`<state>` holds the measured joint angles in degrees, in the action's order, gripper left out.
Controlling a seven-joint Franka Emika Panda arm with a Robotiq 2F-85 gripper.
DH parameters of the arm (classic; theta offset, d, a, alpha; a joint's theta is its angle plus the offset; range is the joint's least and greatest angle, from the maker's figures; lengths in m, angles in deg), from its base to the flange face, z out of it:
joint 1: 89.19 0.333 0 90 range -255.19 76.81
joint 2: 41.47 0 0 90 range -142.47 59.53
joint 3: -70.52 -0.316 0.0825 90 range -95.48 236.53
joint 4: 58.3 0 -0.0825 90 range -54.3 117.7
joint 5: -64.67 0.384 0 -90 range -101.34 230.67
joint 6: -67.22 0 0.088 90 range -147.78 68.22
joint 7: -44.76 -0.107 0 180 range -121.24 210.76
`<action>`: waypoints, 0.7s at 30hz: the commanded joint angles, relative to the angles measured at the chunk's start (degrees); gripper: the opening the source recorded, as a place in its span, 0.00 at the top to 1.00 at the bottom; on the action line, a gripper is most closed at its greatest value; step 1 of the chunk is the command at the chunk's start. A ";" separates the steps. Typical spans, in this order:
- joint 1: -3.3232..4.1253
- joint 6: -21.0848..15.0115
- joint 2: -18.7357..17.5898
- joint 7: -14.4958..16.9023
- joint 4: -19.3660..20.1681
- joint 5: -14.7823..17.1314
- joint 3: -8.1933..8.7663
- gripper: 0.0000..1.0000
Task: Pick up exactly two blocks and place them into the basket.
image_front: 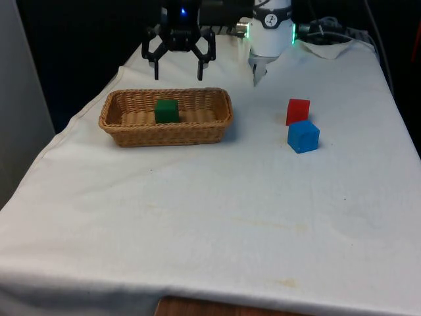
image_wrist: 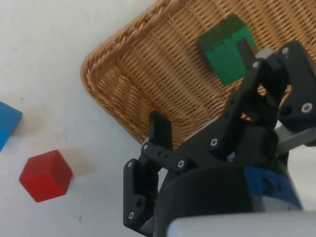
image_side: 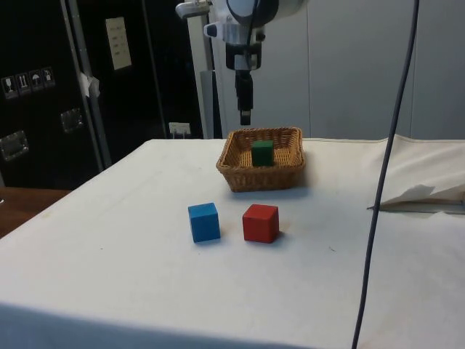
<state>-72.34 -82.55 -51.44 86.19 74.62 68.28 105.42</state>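
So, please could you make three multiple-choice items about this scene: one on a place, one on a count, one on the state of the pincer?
1. Where is the green block?
A. inside the basket
B. on the cloth beside the red block
C. between the pincer's fingers

2. How many blocks lie on the cloth outside the basket?
A. one
B. two
C. three

3. In what state is the pincer?
A. shut on the blue block
B. shut and empty
C. open and empty, above the basket

Answers:
1. A: the front and side views show the green block on the basket's floor.
2. B: the red block and the blue block sit close together on the cloth.
3. C: the front view shows its fingers spread apart with nothing between them, over the basket's far rim.
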 commanded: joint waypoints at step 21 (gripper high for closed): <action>1.72 2.52 1.60 -13.18 -2.12 -12.15 -3.09 0.00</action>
<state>-71.14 -80.89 -50.24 74.67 72.79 57.68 102.21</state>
